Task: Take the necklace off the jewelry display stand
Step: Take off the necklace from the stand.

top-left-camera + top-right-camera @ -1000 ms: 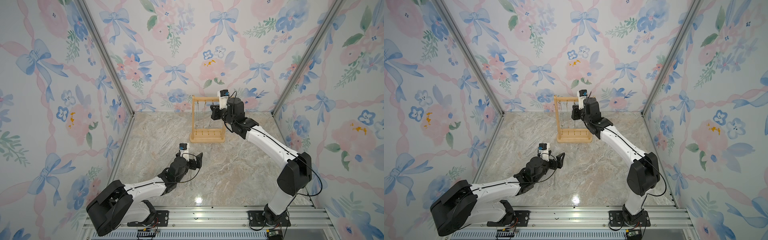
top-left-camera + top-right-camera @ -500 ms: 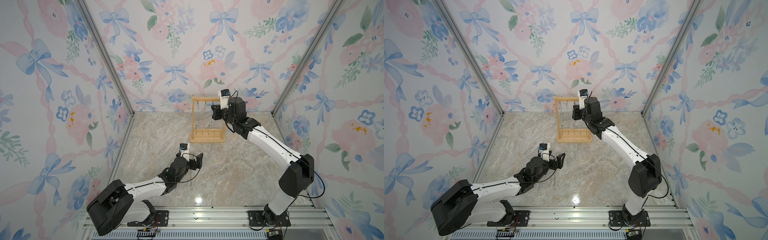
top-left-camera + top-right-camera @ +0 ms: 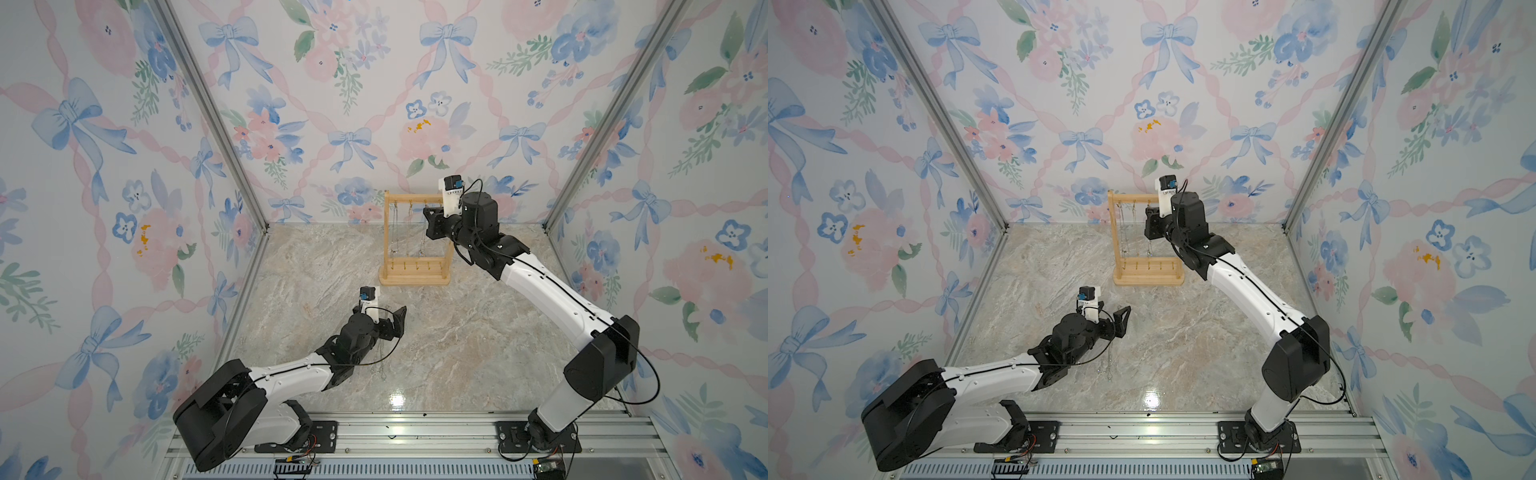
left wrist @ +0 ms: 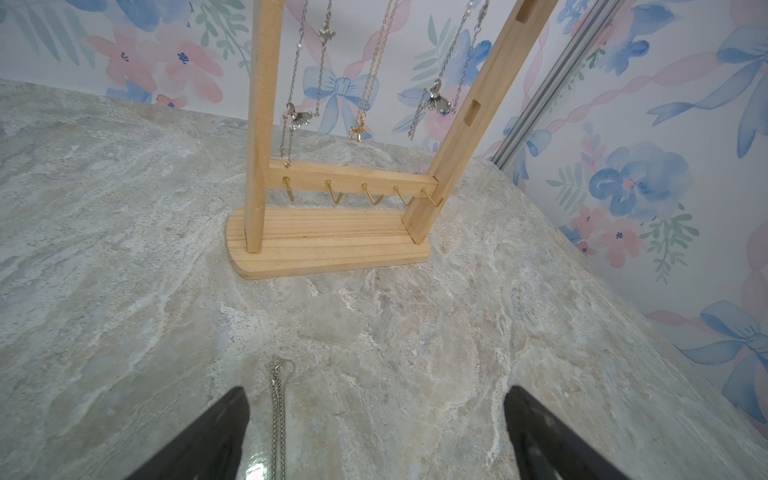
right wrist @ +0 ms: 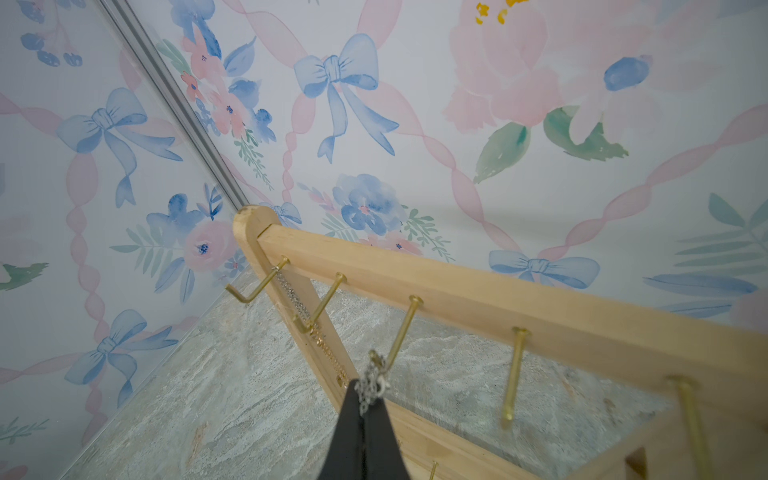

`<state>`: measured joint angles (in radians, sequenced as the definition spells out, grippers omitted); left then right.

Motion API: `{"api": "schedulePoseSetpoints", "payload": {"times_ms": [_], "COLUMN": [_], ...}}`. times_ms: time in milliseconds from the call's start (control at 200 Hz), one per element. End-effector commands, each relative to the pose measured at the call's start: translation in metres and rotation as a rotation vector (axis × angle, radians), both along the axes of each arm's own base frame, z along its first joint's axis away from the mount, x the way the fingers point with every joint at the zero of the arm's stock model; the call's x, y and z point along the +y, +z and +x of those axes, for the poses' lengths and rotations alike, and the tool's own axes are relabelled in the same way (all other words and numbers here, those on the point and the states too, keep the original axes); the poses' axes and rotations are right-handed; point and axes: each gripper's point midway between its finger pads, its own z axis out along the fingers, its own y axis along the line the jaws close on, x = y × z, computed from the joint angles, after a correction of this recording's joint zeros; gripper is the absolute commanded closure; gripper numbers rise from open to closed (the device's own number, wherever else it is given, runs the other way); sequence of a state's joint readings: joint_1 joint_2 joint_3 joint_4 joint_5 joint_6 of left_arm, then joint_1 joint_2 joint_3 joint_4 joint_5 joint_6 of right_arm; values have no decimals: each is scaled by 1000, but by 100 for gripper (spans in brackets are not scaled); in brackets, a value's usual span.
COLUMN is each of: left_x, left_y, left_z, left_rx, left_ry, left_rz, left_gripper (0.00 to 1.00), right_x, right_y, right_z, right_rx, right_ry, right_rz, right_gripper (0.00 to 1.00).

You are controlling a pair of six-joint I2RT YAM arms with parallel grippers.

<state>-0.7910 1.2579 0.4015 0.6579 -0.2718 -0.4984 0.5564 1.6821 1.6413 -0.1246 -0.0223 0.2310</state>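
Note:
The jewelry display stand (image 3: 413,276) (image 3: 1148,276) is a light wooden frame at the back of the marble table. My right gripper (image 5: 365,392) (image 3: 430,222) is at its top bar (image 5: 498,299), shut on a silver necklace (image 5: 374,380), whose bunched chain touches the tip of a gold hook (image 5: 401,328). Other chains with pendants (image 4: 297,116) hang inside the frame. My left gripper (image 4: 376,392) (image 3: 384,318) is open, low over the table in front of the stand. A loose silver chain (image 4: 277,415) lies on the table between its fingers.
Flowered walls close in the table on three sides, and the stand is close to the back wall. Empty gold hooks (image 4: 372,195) line the stand's bottom bar. Both arm bases sit on a metal rail (image 3: 415,436) at the front edge.
The right arm's elbow has shifted slightly outward while its gripper stays at the top bar. The left arm has not moved.

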Motion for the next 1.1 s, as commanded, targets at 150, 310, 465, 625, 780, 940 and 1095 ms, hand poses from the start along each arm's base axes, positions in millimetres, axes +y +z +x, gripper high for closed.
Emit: {"api": "schedulePoseSetpoints", "payload": {"times_ms": [150, 310, 465, 625, 780, 940, 1095], "left_x": [-1, -1, -1, -1, -1, 1, 1], "left_y": [7, 6, 7, 6, 6, 6, 8], "left_z": [5, 4, 5, 4, 4, 4, 4], "left_rx": [-10, -9, -9, -10, -11, -13, -20], "left_ry": [6, 5, 5, 4, 6, 9, 10], "left_rz": [-21, -20, -21, -19, -18, -14, -12], "left_gripper": [2, 2, 2, 2, 2, 2, 2], "right_x": [4, 7, 5, 5, 5, 3, -2], "right_y": [28, 34, 54, 60, 65, 69, 64], "right_z": [-12, -14, -25, -31, -39, -51, -66], "right_rx": [-28, -39, -73, -88, -100, -114, -112], "right_ry": [35, 42, 51, 56, 64, 76, 90], "right_rz": [34, 44, 60, 62, 64, 69, 70], "right_gripper": [100, 100, 100, 100, 100, 100, 100]}}
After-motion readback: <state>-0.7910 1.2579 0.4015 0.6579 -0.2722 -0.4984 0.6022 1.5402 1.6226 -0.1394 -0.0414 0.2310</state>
